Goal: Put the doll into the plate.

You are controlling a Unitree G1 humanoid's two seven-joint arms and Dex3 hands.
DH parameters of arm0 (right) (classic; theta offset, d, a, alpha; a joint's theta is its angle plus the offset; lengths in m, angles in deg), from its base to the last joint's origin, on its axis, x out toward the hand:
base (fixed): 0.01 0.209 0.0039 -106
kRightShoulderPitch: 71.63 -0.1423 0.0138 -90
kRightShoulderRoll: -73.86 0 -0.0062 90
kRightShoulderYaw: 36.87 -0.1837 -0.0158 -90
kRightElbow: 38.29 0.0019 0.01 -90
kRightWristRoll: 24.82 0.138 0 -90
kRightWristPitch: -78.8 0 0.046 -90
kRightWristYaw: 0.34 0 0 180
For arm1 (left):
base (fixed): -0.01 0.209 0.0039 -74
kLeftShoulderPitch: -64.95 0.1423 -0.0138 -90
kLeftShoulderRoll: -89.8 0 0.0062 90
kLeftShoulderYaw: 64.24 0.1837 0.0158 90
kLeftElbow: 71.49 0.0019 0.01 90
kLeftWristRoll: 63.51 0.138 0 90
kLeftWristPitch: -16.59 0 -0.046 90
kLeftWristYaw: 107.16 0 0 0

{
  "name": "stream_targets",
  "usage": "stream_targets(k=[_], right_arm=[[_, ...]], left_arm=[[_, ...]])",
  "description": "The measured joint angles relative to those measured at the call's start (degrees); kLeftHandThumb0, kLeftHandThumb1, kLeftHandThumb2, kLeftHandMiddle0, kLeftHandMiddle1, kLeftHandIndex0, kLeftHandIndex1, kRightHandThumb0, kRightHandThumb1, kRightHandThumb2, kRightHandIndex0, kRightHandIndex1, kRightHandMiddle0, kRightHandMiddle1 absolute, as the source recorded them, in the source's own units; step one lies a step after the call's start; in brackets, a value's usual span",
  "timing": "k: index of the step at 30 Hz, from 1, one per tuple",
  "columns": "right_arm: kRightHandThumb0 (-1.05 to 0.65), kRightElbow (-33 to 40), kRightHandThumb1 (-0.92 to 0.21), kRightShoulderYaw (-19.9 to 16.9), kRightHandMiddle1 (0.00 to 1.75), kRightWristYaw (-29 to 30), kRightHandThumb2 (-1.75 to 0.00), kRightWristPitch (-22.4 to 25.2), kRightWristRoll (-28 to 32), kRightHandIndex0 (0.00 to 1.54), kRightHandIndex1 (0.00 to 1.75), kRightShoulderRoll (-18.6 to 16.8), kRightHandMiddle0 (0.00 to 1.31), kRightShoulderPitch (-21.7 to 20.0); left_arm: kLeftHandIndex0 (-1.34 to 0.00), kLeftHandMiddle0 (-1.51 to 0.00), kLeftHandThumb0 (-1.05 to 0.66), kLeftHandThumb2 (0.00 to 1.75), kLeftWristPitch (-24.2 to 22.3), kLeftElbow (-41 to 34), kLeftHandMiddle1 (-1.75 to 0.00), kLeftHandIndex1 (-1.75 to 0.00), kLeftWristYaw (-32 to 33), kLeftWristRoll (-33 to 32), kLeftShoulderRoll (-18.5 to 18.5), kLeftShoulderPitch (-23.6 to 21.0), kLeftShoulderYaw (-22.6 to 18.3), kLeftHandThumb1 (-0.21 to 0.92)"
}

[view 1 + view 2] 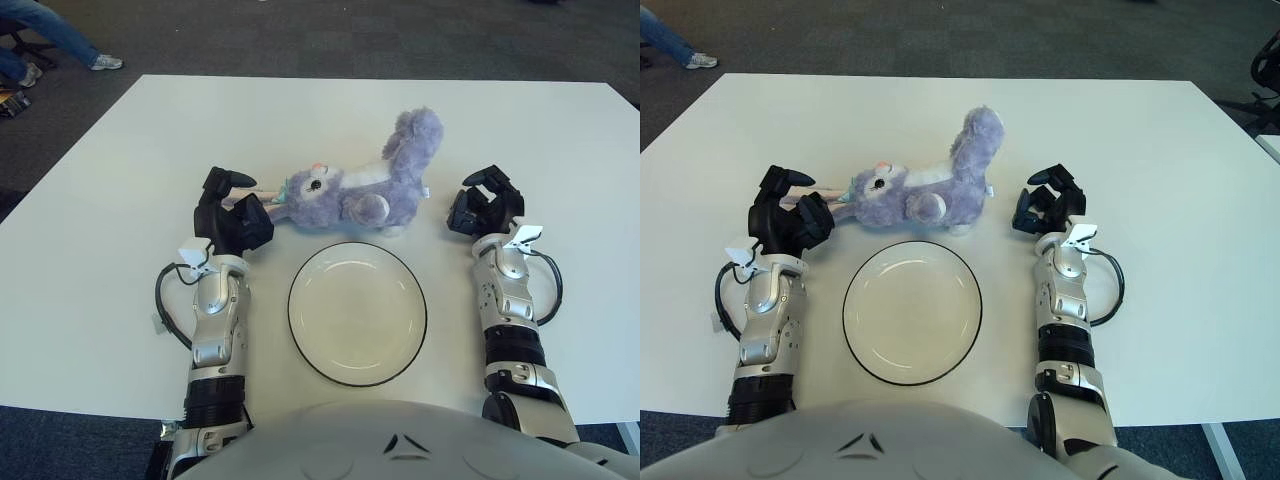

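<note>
In the left eye view, the fluffy purple plush doll [360,187] lies on its side at centre frame on the white table [120,150], just above the round white plate with a dark rim [357,312]; the plate holds nothing. The left hand [232,212] shows at centre left, just beside the doll's head, fingers curled and gripping nothing. The right hand [483,208] shows at centre right, near the tail, also loosely curled and empty.

In the right eye view, the doll [925,190] sits above the plate [912,311], apart from the right hand [1048,208]. By my reading nothing is done yet: grasp, lift and placing all remain.
</note>
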Motion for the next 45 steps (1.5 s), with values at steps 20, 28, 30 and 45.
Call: stream_targets(k=[20, 28, 30, 45], right_arm=[[-0.01, 0.3, 0.10, 1.4, 1.60, 1.3, -1.74, 0.6, -1.7, 0.93, 1.75, 0.0, 0.76, 0.1], [-0.01, 1.5, 0.09, 2.1, 1.65, 1.8, -1.75, 1.9, -2.1, 0.92, 1.75, 0.0, 0.73, 0.5], [-0.01, 2.0, 0.09, 2.3, 1.66, 1.9, -1.75, 2.4, -2.3, 0.92, 1.75, -0.1, 0.73, 0.6], [-0.01, 3.9, 0.09, 2.8, 1.63, 3.3, -1.74, 5.6, -2.4, 0.93, 1.75, -0.1, 0.74, 1.1]], left_arm=[[-0.35, -1.03, -0.39, 0.86, 5.1, -1.0, -1.75, -1.75, 1.7, 5.9, 2.3, -0.1, -2.3, 0.67], [-0.05, -0.62, -0.66, 0.53, 7.2, -1.4, -1.70, -1.19, 3.4, 20.3, 10.2, -4.1, -3.0, 0.91], [-0.02, -0.53, -0.74, 0.51, 6.2, -3.5, -1.64, -1.02, 3.4, 25.3, 12.9, -4.2, -3.0, 0.91], [0.00, -0.22, -0.96, 0.28, 0.8, -8.7, -0.79, -0.53, 2.3, 45.1, 26.8, -4.9, -2.6, 0.89]])
